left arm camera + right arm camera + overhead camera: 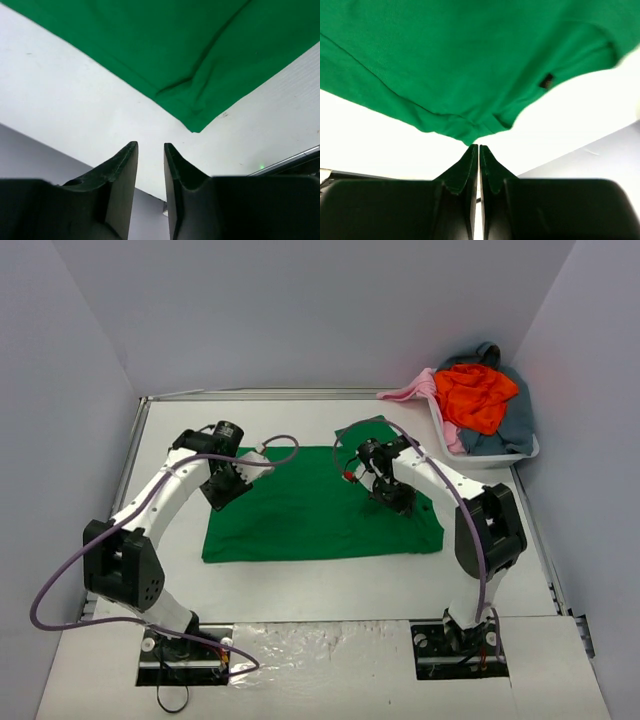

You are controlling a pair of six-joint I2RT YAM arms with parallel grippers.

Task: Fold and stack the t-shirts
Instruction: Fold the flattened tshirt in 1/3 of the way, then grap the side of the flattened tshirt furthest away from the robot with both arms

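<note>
**Operator:** Where is the shirt?

**Spotter:** Your bright green t-shirt lies spread out in the middle of the white worktop. It is mostly flat, with its long side running from 9 to 3 o'clock. The corner at about 1 o'clock lies flat.

**Operator:** And my left pincer?

**Spotter:** Your left pincer is above the shirt's left side. Its fingers stand a little apart with nothing between them. In the wrist view the green 8 o'clock corner sits just ahead of the tips, not touching them, with bare worktop on either side.

**Operator:** The right one?

**Spotter:** Your right pincer is pressed together above the right part of the shirt. It is not pinching the green cloth, whose edge draws to a point right at the tips. A small dark tag shows on the fabric beyond.

**Operator:** The other shirts?

**Spotter:** They are heaped in the white tub at the worktop's 2 o'clock corner, well apart from the green shirt. The orange-red shirt is on top and the grey-blue shirt is under it. The pale pink shirt hangs over the tub's rim towards 9 o'clock.
</note>
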